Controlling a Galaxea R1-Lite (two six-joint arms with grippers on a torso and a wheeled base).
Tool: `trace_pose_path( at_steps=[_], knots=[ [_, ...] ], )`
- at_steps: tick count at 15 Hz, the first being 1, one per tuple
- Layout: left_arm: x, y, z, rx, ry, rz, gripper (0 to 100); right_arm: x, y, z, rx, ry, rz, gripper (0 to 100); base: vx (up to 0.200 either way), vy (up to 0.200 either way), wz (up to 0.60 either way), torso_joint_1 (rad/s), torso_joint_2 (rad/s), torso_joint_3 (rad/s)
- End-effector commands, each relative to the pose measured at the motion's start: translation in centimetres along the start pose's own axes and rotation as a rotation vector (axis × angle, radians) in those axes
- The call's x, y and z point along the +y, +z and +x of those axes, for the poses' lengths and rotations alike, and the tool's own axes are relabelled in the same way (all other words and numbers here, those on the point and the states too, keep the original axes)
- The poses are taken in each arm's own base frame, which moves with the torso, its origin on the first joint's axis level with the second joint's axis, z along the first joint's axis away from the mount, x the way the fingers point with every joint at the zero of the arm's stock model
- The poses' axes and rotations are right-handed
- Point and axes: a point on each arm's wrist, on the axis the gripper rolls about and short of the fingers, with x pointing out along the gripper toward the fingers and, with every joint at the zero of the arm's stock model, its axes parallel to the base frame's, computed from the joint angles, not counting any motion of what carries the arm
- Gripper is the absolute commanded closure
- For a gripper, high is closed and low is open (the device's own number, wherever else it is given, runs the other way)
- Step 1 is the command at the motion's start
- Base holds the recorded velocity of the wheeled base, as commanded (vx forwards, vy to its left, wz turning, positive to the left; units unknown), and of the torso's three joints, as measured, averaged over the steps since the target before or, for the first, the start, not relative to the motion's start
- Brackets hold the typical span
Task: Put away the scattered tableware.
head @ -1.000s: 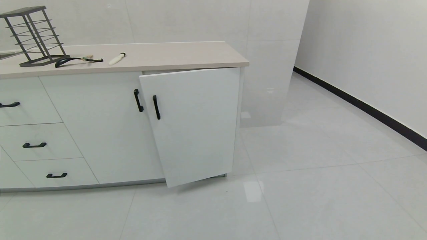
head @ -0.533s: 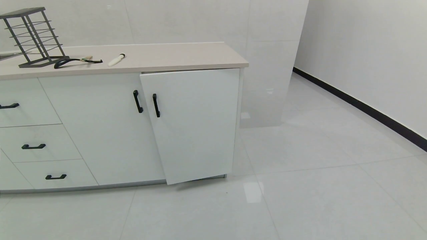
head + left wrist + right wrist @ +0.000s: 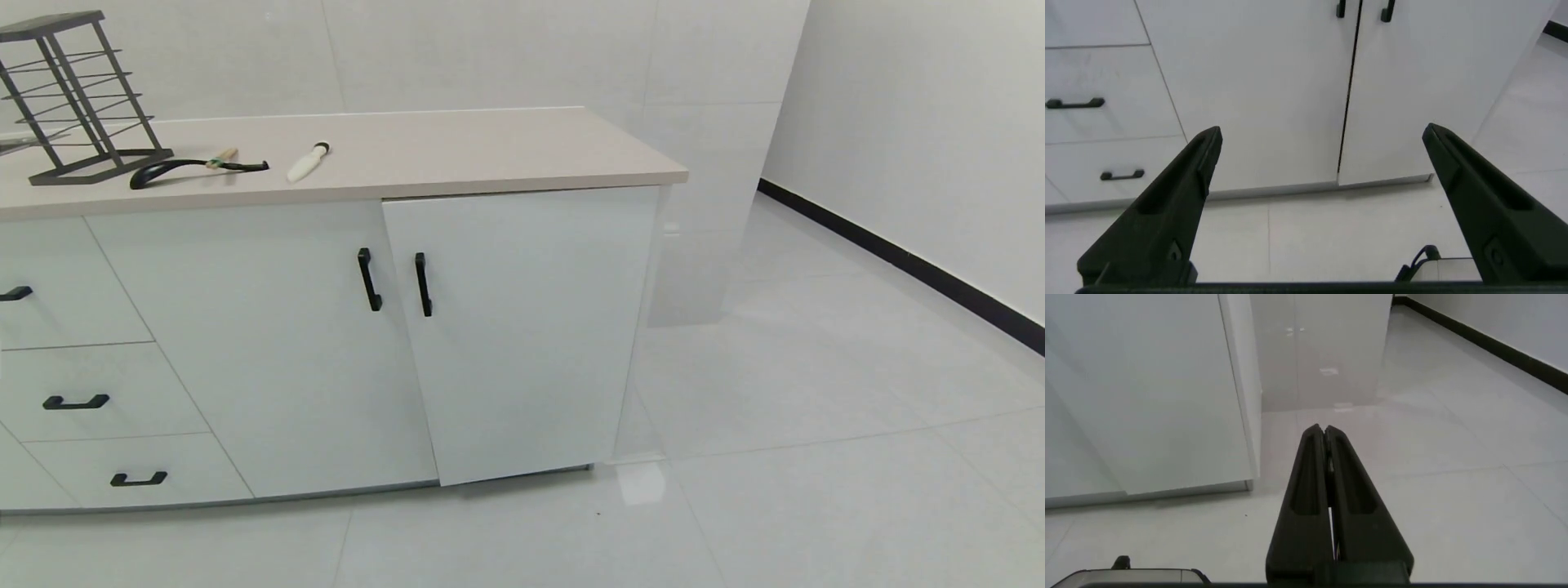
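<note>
Swung to since a second ago: door, ajar then, now flush with its neighbour or very close to it. Shifted too, the whole head view, so put down to the camera; nothing on the table displaced.

Left claw: spread wide, holding nothing, hanging low before the cupboard fronts and drawers. Right claw: pressed together, nothing between, pointing level and forward past the cupboard's end.

Up on the table, above both claws and off to the left: ladle, white utensil, and a wooden-handled piece touching the ladle's stem. Ladle lying along the table's front edge, bowl end toward the rack. White utensil lying slantwise, dark-tipped end away from the front edge. Judged nearer to the left arm, already spread for a grasp; needs raising well above table height first.

Hard to tell: what the white utensil is, how much of the wooden-handled piece lies under the ladle, whether the door is fully home. Rack cut off at the view's edge. Cupboard's inside hidden.
</note>
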Motion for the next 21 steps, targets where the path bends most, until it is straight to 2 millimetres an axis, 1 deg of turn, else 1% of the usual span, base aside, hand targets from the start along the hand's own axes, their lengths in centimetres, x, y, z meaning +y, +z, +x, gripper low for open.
trace_pose_path(
  at_steps=[1,2,9,10,19,21],
  knots=[
    [0.0,0.0,0.01,0.002,0.0,0.0,0,0.0,0.01,0.02,0.002,0.0,-0.001,100,0.2,0.2,0.0,0.002,0.0,0.002],
    [0.0,0.0,0.01,0.002,0.0,0.0,0,0.0,0.01,0.02,0.002,0.0,-0.001,100,0.2,0.2,0.0,0.007,0.0,0.007],
    [0.0,0.0,0.01,0.002,0.001,-0.002,0,0.0,0.01,0.03,0.003,0.0,-0.001,100,0.0,0.2,0.0,0.002,0.0,0.0],
    [0.0,0.01,0.0,-0.001,0.001,-0.002,0,0.0,0.01,0.03,0.003,0.0,-0.001,100,0.0,0.0,0.0,0.0,0.0,0.0],
    [0.01,0.01,0.01,0.001,0.003,-0.005,0,-0.01,0.01,0.03,0.003,-0.003,-0.004,100,0.0,0.0,0.6,0.002,0.0,0.002],
    [0.01,0.01,0.01,0.001,0.003,-0.005,0,-0.01,0.0,0.03,0.005,-0.003,-0.003,100,0.0,0.0,0.0,0.0,0.0,0.0]
  ],
)
